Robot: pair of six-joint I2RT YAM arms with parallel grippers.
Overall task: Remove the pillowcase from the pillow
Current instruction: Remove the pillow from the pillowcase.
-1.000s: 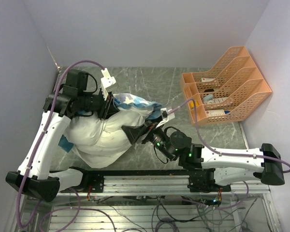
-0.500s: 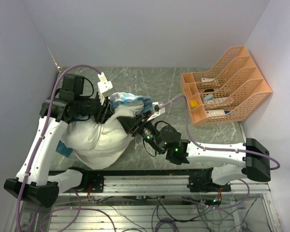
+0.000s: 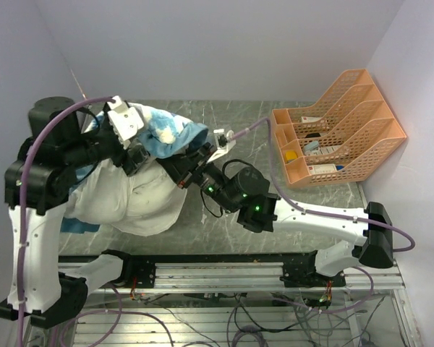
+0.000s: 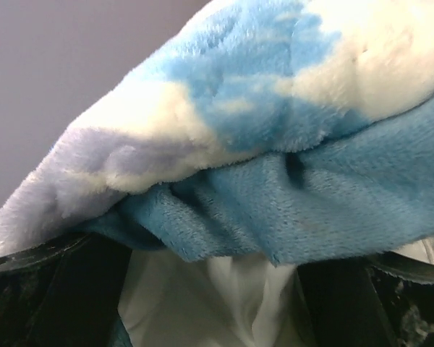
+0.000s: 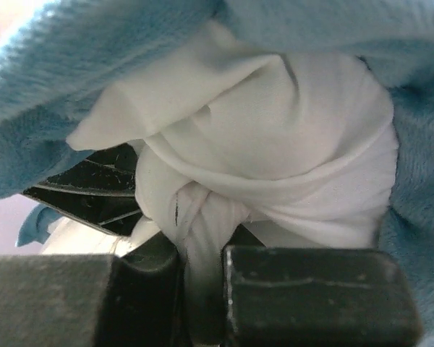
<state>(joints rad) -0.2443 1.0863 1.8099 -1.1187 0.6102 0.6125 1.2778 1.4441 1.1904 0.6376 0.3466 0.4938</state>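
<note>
Right hand (image 5: 201, 289) pinches the pillow (image 5: 275, 144), bunched beneath the pillowcase (image 5: 72, 87).

Table (image 3: 231, 119): grey-green marbled top, pale veins. The pillow (image 3: 134, 206) is held up over the left half, its near side close to the front edge. A blue strip of the pillowcase (image 3: 74, 225) shows from under the pillow's left side. An orange file rack (image 3: 340, 137) stands at the far right corner, well apart from the pillow. A metal rail (image 3: 217, 271) runs along the near edge.
</note>
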